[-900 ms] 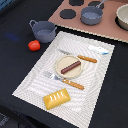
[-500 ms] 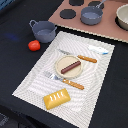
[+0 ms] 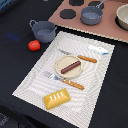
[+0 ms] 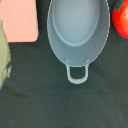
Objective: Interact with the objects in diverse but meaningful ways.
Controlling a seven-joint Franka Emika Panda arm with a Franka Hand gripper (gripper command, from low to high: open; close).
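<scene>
Wrist view shows the small grey plastic pot (image 4: pixel 79 31) with its loop handle directly beneath me, the round red tomato (image 4: pixel 121 18) just beside it. Nothing has shifted lately; my jaws are unseen, so I cannot tell their opening.

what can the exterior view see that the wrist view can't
Only the exterior view shows the striped placemat, the plate with the sausage, the knife, the fork, the bread loaf, the silvery piece and a second pot on the toy stove. Only the wrist view looks straight down into the grey pot. Both show that pot and the tomato beside it. Part of the gripper appears only in the wrist view.
</scene>
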